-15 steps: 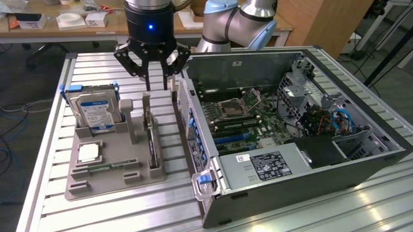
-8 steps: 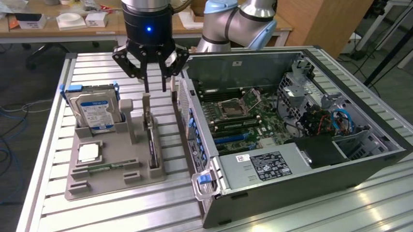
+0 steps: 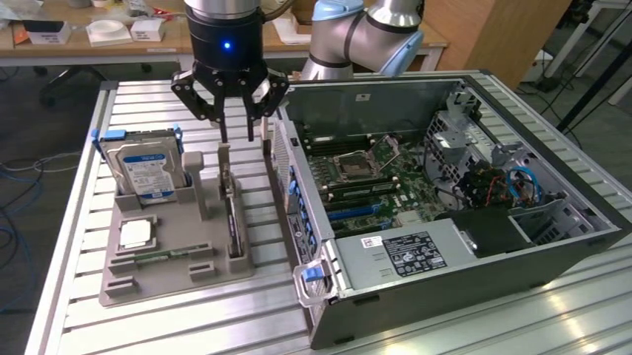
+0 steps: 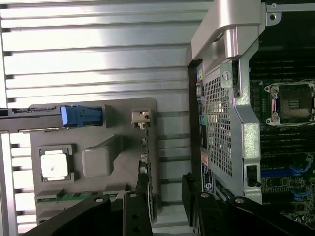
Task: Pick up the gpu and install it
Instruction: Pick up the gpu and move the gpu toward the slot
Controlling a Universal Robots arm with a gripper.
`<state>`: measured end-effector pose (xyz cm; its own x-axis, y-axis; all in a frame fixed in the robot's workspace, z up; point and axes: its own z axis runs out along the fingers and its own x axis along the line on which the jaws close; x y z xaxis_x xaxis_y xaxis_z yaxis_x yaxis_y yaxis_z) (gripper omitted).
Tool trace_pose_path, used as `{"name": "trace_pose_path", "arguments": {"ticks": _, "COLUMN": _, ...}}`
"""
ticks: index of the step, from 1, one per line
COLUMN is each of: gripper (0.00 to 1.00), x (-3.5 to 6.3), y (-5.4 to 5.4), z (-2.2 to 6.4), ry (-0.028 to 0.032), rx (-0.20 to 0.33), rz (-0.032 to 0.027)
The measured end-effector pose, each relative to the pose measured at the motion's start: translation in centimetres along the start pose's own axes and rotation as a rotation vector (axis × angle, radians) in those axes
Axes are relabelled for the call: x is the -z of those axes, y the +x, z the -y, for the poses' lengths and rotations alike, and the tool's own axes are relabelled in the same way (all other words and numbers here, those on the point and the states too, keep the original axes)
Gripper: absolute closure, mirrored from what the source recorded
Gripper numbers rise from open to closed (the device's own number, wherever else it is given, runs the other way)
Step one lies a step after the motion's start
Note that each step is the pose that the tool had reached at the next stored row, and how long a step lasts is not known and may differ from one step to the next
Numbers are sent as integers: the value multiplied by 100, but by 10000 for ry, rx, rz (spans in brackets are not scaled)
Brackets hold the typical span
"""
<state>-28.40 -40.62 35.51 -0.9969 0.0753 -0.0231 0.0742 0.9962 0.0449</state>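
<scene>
Exterior view: claw (image 3: 237, 139) half spread, empty, just above upright gpu (image 3: 233, 222).

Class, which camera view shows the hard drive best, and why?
The exterior view: the hard drive stands in its holder, blue label facing the camera. The wrist view gives it edge-on, with its blue rail.

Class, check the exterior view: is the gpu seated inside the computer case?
No, the gpu stands on edge in the gray holder beside the computer case, just below the open gripper.
</scene>
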Motion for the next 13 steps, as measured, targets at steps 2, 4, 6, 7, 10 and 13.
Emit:
{"name": "trace_pose_path", "arguments": {"ticks": 2, "gripper": 59, "x": -5, "y": 0, "z": 0, "ry": -1, "rx": 0, "rz": 2}}
{"name": "trace_pose_path", "arguments": {"ticks": 4, "gripper": 59, "x": -12, "y": 0, "z": 0, "ry": -3, "rx": 0, "rz": 3}}
{"name": "trace_pose_path", "arguments": {"ticks": 6, "gripper": 59, "x": -20, "y": 0, "z": 1, "ry": -2, "rx": 0, "rz": 2}}
{"name": "trace_pose_path", "arguments": {"ticks": 7, "gripper": 59, "x": -25, "y": 0, "z": 1, "ry": -1, "rx": 0, "rz": 2}}
{"name": "trace_pose_path", "arguments": {"ticks": 10, "gripper": 59, "x": -38, "y": 1, "z": 1, "ry": -2, "rx": 0, "rz": 2}}
{"name": "trace_pose_path", "arguments": {"ticks": 13, "gripper": 59, "x": -50, "y": 1, "z": 2, "ry": -2, "rx": 0, "rz": 1}}
